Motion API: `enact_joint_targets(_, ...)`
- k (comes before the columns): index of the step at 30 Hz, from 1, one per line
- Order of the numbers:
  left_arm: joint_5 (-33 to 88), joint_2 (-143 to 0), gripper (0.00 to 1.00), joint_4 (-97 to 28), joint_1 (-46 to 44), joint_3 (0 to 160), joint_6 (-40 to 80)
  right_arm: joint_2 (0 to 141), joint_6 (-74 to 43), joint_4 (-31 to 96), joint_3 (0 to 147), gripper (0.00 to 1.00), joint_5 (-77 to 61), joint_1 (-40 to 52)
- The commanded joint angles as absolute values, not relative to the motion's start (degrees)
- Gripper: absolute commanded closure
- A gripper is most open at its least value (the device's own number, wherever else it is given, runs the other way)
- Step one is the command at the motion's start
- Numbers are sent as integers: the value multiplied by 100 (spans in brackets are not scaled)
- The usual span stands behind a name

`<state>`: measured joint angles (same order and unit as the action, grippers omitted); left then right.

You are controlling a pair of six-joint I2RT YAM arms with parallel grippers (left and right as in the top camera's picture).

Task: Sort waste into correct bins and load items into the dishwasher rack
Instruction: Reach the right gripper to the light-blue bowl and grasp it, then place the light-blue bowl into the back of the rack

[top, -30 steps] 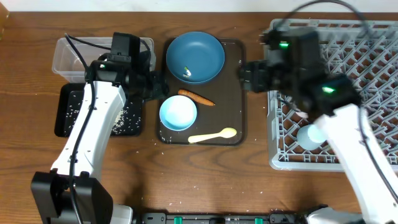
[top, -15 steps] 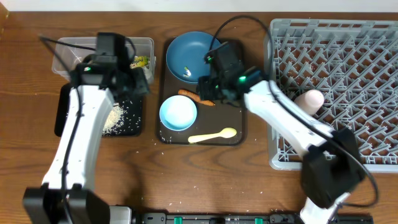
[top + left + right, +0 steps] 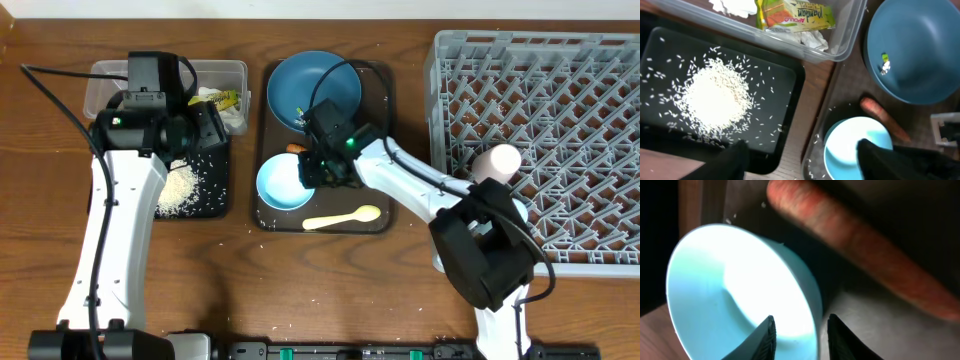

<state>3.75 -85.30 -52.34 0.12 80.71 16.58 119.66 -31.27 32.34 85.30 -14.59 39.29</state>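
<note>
Closest in, the right pincer [image 3: 801, 339] stands astride the rim of the light blue bowl [image 3: 730, 295], one finger inside and one outside, with a narrow gap between them. The fingertips are in view above the bottom edge. Just beyond the bowl lies the carrot [image 3: 860, 255], blurred, its end running out of view at the right. From overhead only a small orange bit shows beside the arm.

The left pincer [image 3: 805, 162] is wide, with nothing between its fingers [image 3: 732, 161], which show as dark, blurred shapes at the bottom edge. It hangs over the edge of the black tray [image 3: 785, 80], where the rice [image 3: 715, 97] lies in a heap with grains strewn around it. Beyond the tray, the clear tub [image 3: 840, 47] holds the snack wrapper [image 3: 795, 15] and the white tissue [image 3: 735, 5], which is cut off at the top.

The spoon [image 3: 342, 216] lies on the brown tray [image 3: 378, 115] in front of the bowl. The blue plate [image 3: 300, 85] sits at the back, partly covered by the right arm. At the right, the grey rack [image 3: 560, 90] holds a white-pink cup [image 3: 497, 160], and the arm hides part of the rack's near-left corner.
</note>
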Motion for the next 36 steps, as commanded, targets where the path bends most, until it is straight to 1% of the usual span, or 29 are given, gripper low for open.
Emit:
enact_joint_targets(1, 268, -8508, 21, -5271, 36, 8171, 1658, 12154, -3277, 3260, 8591, 80, -1485, 3983)
enact_joint_targets(4, 268, -8508, 16, -5271, 36, 8171, 1658, 12151, -3277, 3286, 8593, 99, -1485, 3975)
enact_joint_targets(9, 270, -8508, 11, -5269, 36, 8171, 1658, 12086, -3267, 3299, 8632, 99, -1476, 3938)
enact_joint_targets(12, 270, -8508, 10, -5269, 36, 8171, 1658, 11865, -3168, 3365, 8637, 99, -1275, 3863)
enact_joint_targets(17, 270, -8508, 9, -5269, 36, 8171, 1658, 11000, -2871, 3701, 8648, 99, -329, 3649)
enact_joint_targets(21, 270, -8508, 9, -5269, 36, 8171, 1658, 10049, -2250, 3817, 8648, 99, 1262, 3516)
enact_joint_targets(23, 270, -8508, 9, -5269, 36, 8171, 1658, 9657, -2045, 3804, 8648, 99, 2646, 3505)
enact_joint_targets(24, 270, -8508, 9, -5269, 36, 8171, 1658, 9478, -2051, 3774, 8648, 99, 3701, 3505)
enact_joint_targets(26, 270, -8508, 9, -5271, 36, 8171, 1658, 9347, -2051, 3625, 8646, 99, 5341, 3472)
enact_joint_targets(29, 270, -8508, 8, -5269, 36, 8171, 1658, 9391, -2051, 3267, 8639, 99, 7135, 3275)
enact_joint_targets(32, 270, -8508, 8, -5269, 36, 8171, 1658, 9561, -2047, 2952, 8635, 99, 7935, 2869)
enact_joint_targets(36, 270, -8508, 8, -5269, 36, 8171, 1658, 9874, -2049, 2773, 8635, 99, 7970, 2189)
